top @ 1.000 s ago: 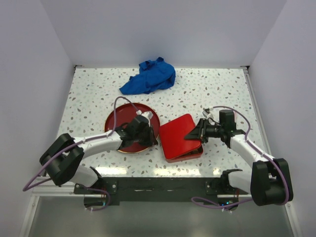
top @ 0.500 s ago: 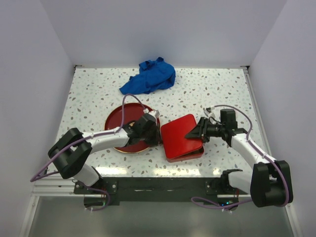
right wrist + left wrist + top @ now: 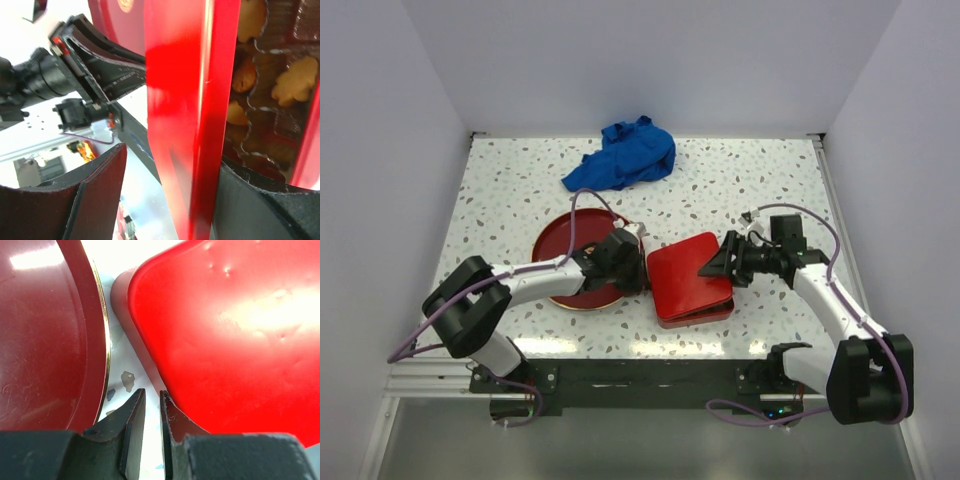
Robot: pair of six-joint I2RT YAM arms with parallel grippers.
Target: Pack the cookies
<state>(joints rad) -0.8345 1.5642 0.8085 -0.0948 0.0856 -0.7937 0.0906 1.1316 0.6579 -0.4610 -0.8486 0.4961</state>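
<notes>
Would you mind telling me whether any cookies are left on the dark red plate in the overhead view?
No, the plate shows only bare dark red surface where the left arm does not cover it.

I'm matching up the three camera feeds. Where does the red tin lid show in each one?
Top external: red lid right of centre, between the two end effectors.
Left wrist: it fills the right and upper part, right of the dark red plate.
Right wrist: a tall red band down the middle, cookies to its right.
Shared landmark: the plate, in all three views.
</notes>
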